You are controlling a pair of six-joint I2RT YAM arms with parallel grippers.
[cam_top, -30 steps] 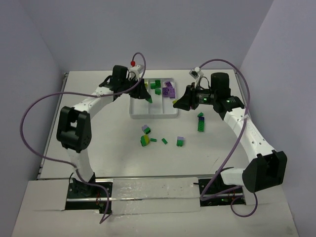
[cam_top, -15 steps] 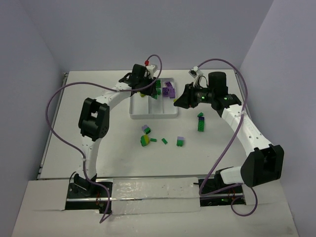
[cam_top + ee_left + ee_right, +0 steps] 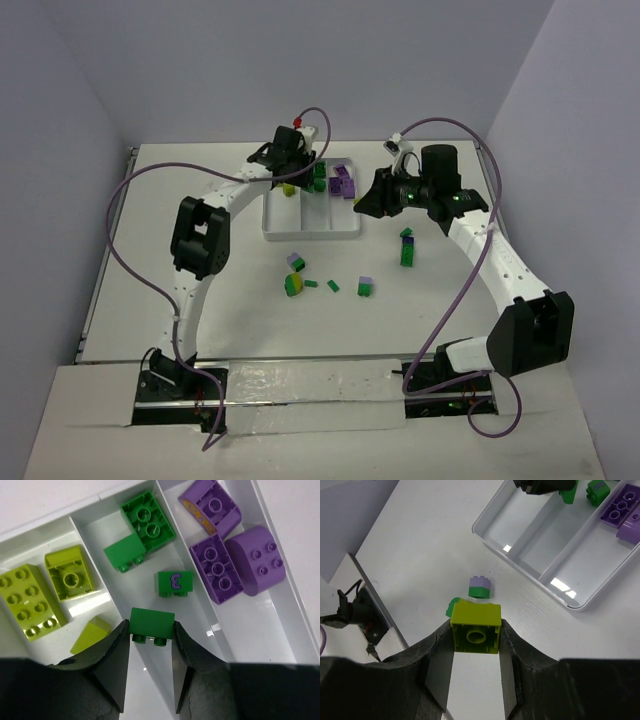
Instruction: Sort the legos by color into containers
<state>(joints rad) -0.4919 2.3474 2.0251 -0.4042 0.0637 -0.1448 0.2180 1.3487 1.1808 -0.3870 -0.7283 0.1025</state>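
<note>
Legos (image 3: pixel 149 524) in tray (image 3: pixel 250 630), three per colour, left gripper (image 3: pixel 151 628) clamping green brick (image 3: pixel 152 620), right gripper (image 3: pixel 476 625) clamping yellow-green brick (image 3: pixel 476 630).

White tray (image 3: pixel 260 630), green, lime, purple legos (image 3: pixel 150 522)

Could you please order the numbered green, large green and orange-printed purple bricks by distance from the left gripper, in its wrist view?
1. Numbered green brick, middle compartment.
2. Large green brick, middle compartment's far end.
3. Orange-printed purple brick, right compartment.

Colour-grouped legos (image 3: pixel 148 522) in white tray (image 3: pixel 300 236)
</note>
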